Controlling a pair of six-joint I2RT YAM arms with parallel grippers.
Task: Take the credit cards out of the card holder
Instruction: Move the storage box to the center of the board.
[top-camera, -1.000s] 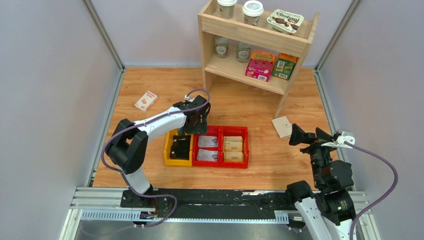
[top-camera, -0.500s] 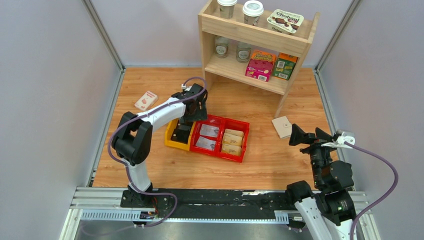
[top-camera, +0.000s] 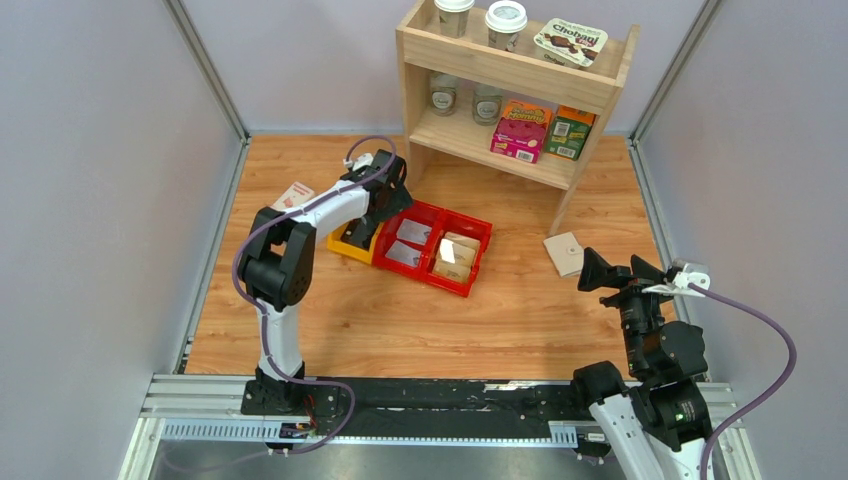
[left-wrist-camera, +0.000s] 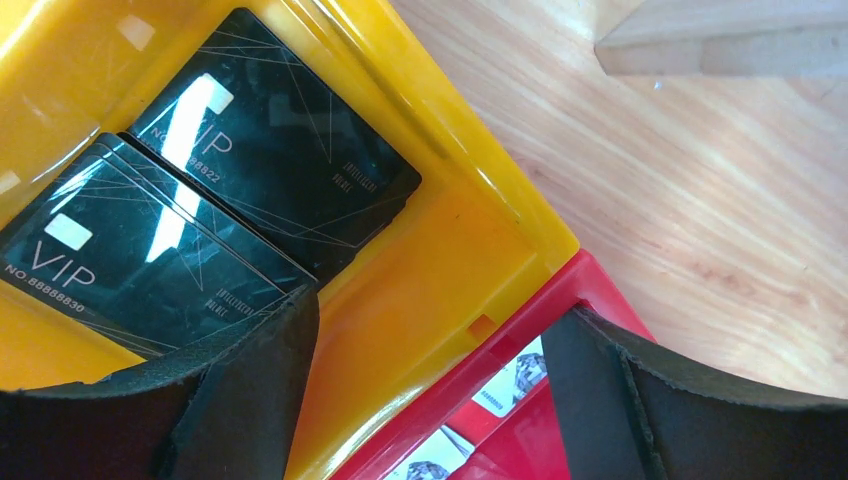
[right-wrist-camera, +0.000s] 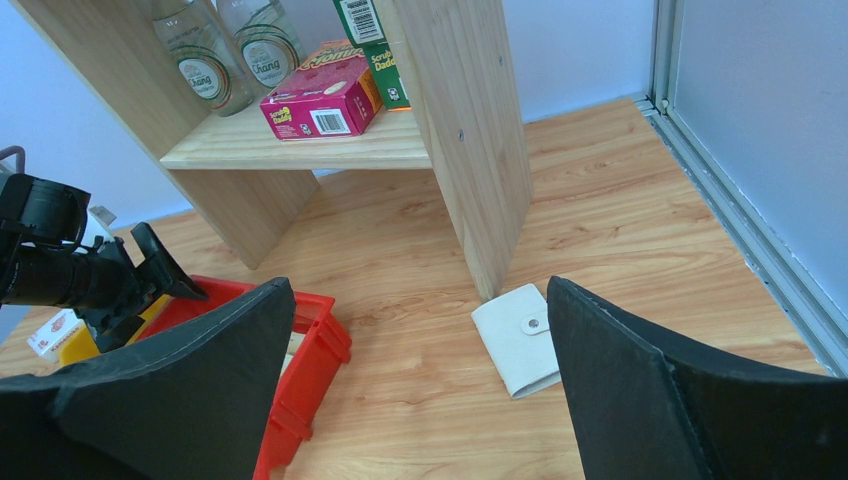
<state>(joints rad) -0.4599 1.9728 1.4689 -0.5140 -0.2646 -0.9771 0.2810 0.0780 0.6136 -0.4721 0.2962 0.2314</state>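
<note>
On the left, the left gripper (top-camera: 378, 222) reaches down into the joined trays, which stand askew on the wooden surface (top-camera: 400, 330). Its fingers (left-wrist-camera: 240, 390) are wide apart and hold nothing. In the left wrist view the corner where the yellow bin (left-wrist-camera: 440, 250) meets the red tray (left-wrist-camera: 590, 290) lies between them. One finger stands inside the yellow bin, over the edge of the black cards (left-wrist-camera: 270, 170), and the other finger stands over the red tray. Whether they press on a wall or on a card we cannot tell. The silver-grey cards (top-camera: 410, 243) lie in the red tray, in the compartment next to the yellow bin, and the tan blocks (top-camera: 455, 258) fill the compartment to their right. The card holder (right-wrist-camera: 520, 338) lies flat and closed, snap tab on top, at the right of the surface, just beside the near right foot of the wooden shelf (right-wrist-camera: 470, 150). The right gripper (right-wrist-camera: 420, 290) hangs above the surface on the near side of the card holder, apart from it. Its fingers (right-wrist-camera: 640, 390) are spread fully and grip nothing, and we see the card holder between them in the right wrist view.
</note>
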